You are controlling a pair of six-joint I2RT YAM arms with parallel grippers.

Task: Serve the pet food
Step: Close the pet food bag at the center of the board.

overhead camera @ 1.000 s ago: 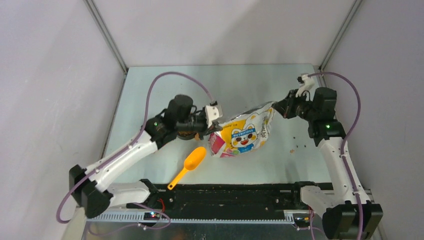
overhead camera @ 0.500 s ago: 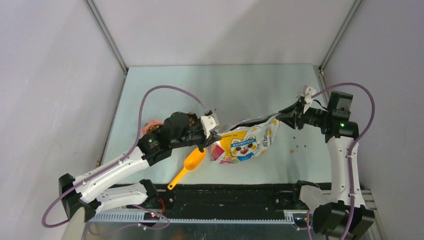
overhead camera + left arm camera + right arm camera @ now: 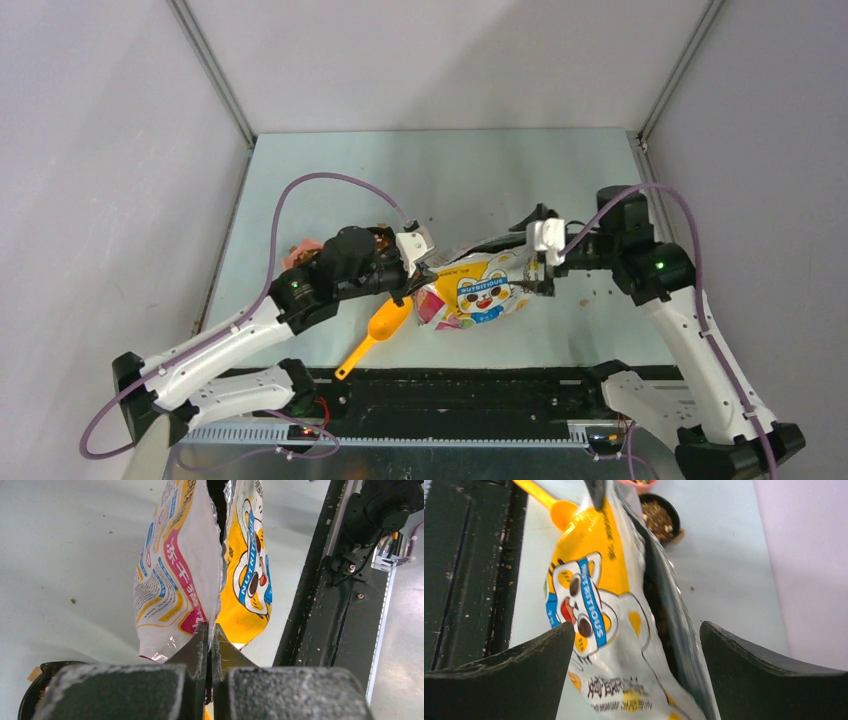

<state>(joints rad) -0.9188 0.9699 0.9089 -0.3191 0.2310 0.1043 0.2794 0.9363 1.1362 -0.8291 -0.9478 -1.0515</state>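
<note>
**Bag held at one end, pet food in the bowl behind it**

I see the left gripper (image 3: 210, 632) closed tight on the edge of the white and yellow printed plastic bag with a cartoon cat (image 3: 177, 575); its two fingers pinch the thin foil at the bag's left end. The right gripper (image 3: 636, 630) stands wide apart at the bag's other end. One black finger (image 3: 499, 677) is on each side of the bag, and neither presses on it.

The pet food (image 3: 658, 519), small brown dry kibble pellets, fills a black round bowl (image 3: 674, 527). This bowl is on the pale green table (image 3: 450, 180) just behind the bag's left end, so it is very near the left gripper and well apart from the right gripper, with the whole bag between them. In the top view the left wrist covers most of the bowl. In the bag's open slit I see dark brown bits, but I cannot tell them clearly. A few loose pellets (image 3: 590, 298) lie on the table to the right of the bag, near the right arm.

A yellow plastic scoop (image 3: 378, 332) lies in front of the bag's left end.
</note>
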